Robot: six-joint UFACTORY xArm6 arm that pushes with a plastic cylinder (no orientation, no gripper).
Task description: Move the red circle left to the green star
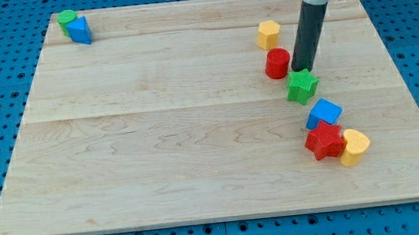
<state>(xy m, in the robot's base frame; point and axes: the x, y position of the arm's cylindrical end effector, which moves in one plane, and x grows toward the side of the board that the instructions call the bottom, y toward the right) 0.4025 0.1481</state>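
Observation:
The red circle (277,63) is a short red cylinder on the wooden board, at the view's upper right. The green star (302,86) lies just below and to the right of it, almost touching. My tip (303,69) stands right of the red circle and just above the green star, close to both. The dark rod rises from there to the view's top edge.
A yellow hexagon-like block (268,34) sits above the red circle. A blue cube (323,113), a red star (325,140) and a yellow heart (354,147) cluster at the lower right. A green block (67,18) and a blue block (80,30) sit at the top left corner.

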